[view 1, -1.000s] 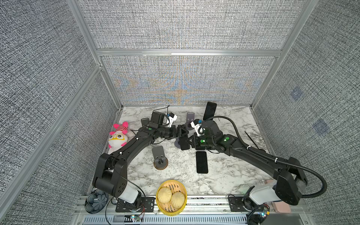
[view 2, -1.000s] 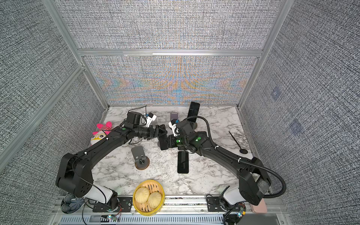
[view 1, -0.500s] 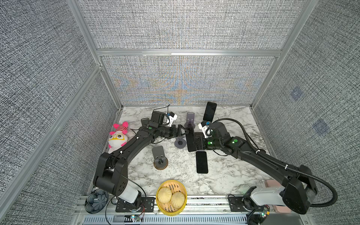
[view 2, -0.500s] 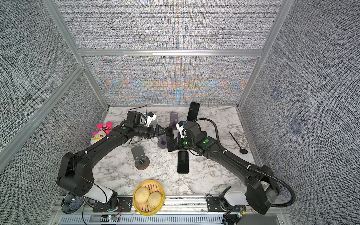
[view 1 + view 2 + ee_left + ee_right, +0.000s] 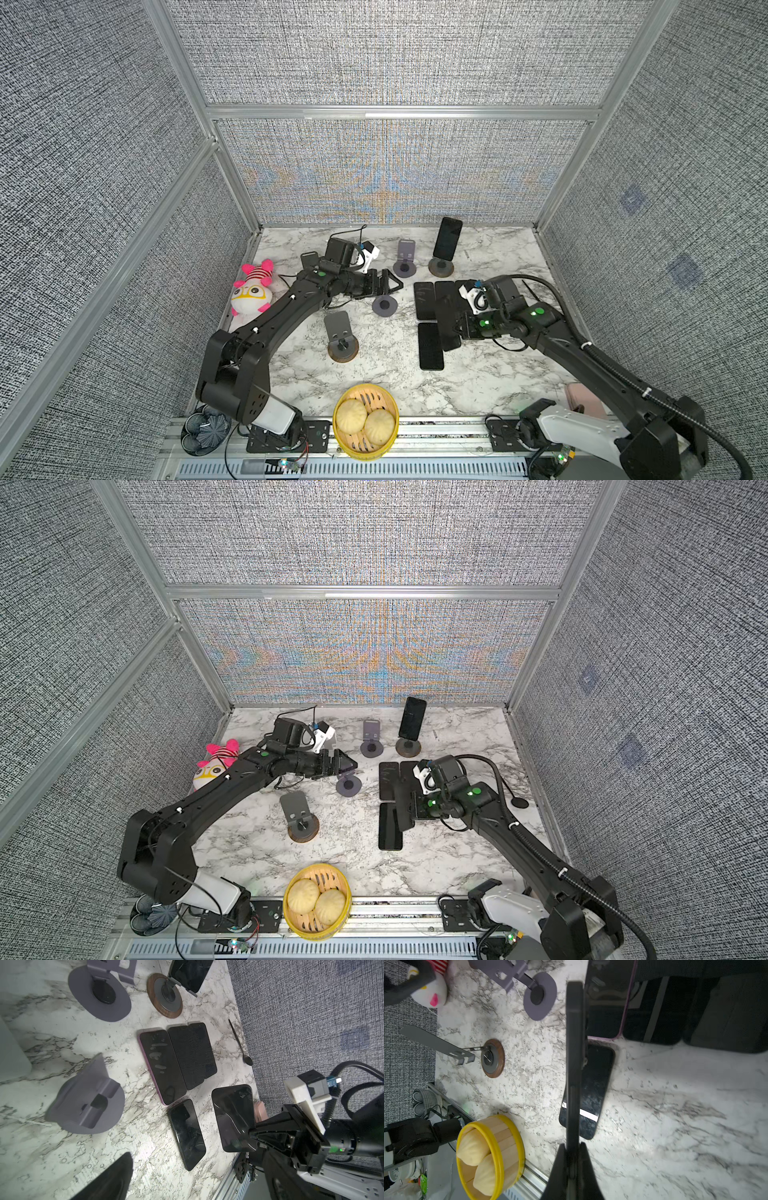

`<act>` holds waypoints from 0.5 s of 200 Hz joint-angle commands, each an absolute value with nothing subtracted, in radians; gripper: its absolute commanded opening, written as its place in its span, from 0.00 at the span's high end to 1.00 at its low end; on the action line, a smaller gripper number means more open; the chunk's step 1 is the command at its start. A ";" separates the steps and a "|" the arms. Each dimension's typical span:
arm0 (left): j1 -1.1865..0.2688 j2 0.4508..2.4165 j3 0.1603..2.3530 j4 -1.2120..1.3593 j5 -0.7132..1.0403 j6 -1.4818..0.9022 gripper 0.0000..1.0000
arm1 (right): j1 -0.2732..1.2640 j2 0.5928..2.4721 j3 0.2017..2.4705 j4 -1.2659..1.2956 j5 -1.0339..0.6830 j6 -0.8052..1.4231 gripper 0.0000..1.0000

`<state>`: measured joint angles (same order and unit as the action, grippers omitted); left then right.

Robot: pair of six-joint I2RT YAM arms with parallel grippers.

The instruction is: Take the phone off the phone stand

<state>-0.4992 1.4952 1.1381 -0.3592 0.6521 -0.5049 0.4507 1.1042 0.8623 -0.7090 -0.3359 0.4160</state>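
Right fingers (image 5: 557,1172): closed tight on the long side of a black phone (image 5: 574,1064), seen edge-on in the right wrist view; phone held off the marble surface (image 5: 374,386), over the edge of another phone (image 5: 593,1084) lying flat, near a row of flat phones (image 5: 162,1068). Left fingers (image 5: 390,281): spread wide, holding nothing, poised over the purple stand (image 5: 384,306); stand bare, well apart from the held phone
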 commanded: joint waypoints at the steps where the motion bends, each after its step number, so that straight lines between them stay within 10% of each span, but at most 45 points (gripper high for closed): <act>1: -0.567 1.457 1.081 -0.333 0.535 -0.546 0.02 | 0.429 1.062 0.834 -0.832 -0.352 0.410 1.00; 100: -0.831 1.490 0.847 0.024 0.335 -0.766 0.01 | 0.296 1.014 0.649 -0.704 -0.541 0.431 1.00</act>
<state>-0.8009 1.4631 0.8860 -0.1291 0.4179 -0.6922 0.3290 0.9970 0.6697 -0.8082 -0.4282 0.4324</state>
